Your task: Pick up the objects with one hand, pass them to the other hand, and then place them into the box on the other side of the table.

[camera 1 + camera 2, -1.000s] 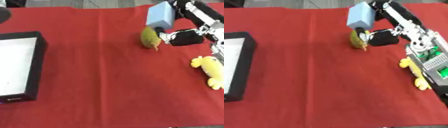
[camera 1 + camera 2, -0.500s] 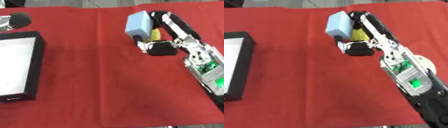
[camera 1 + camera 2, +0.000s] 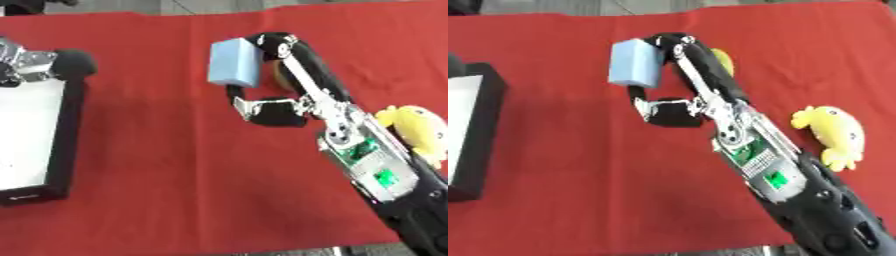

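Carried leftward from the table's right edge, your right hand (image 3: 262,107) pinched the pale blue rectangular foam block (image 3: 234,62) aloft over the red cloth, while your left hand (image 3: 31,67), fingers indistinct, moved rightward over the black box's far edge.

Red cloth (image 3: 157,175) covered the whole work surface and lay flat. A faint lengthwise fold line was noted running from 12 o'clock toward 6 o'clock near the centre. A strip of grey floor (image 3: 219,6) showed beyond the cloth's far edge at 12 o'clock. A dark shape (image 3: 22,6), not identifiable, sat on that strip at 11 o'clock. A thin pale margin (image 3: 667,251) showed past the cloth's near edge at 6 o'clock.
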Motion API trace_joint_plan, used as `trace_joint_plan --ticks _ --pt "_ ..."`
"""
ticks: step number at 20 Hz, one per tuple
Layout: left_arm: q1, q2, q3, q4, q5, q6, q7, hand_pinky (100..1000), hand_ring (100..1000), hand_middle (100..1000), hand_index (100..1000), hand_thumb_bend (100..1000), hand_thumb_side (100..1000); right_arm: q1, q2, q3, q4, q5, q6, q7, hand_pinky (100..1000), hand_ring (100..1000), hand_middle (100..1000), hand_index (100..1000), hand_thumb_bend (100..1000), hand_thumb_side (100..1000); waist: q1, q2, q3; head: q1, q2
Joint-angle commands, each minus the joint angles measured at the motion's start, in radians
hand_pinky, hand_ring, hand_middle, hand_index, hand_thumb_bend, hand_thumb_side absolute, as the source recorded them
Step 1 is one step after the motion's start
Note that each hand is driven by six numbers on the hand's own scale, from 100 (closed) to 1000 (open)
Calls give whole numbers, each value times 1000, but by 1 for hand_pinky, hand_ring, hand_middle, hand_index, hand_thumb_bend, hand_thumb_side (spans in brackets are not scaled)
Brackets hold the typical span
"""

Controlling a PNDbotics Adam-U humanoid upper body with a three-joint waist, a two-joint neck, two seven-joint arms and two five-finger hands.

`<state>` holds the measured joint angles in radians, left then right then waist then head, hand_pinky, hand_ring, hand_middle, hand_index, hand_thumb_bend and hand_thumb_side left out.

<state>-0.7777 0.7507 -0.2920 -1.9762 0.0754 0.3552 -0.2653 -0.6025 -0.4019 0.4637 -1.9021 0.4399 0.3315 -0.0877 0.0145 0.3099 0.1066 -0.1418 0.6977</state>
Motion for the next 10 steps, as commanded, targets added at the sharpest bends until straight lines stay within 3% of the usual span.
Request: trace_joint_plan --ticks 1,3,10 --pt "-35 17 -16 -13 -24 18 -39 868 734 710 794 786 418 -21 17 18 25 12 -16 -32 764 659 579 544 100 127 3 -31 4 -5 5" --pt "-44 13 -25 -12 -34 24 -54 866 739 715 797 770 414 -24 24 27 40 14 -22 -40 763 660 583 549 100 100 5 -31 5 -6 6" --pt "-108 -20 -82 7 -104 59 -141 867 747 725 802 746 404 -47 76 69 105 41 -4 -60 761 663 588 553 100 145 10 -33 12 -19 11"
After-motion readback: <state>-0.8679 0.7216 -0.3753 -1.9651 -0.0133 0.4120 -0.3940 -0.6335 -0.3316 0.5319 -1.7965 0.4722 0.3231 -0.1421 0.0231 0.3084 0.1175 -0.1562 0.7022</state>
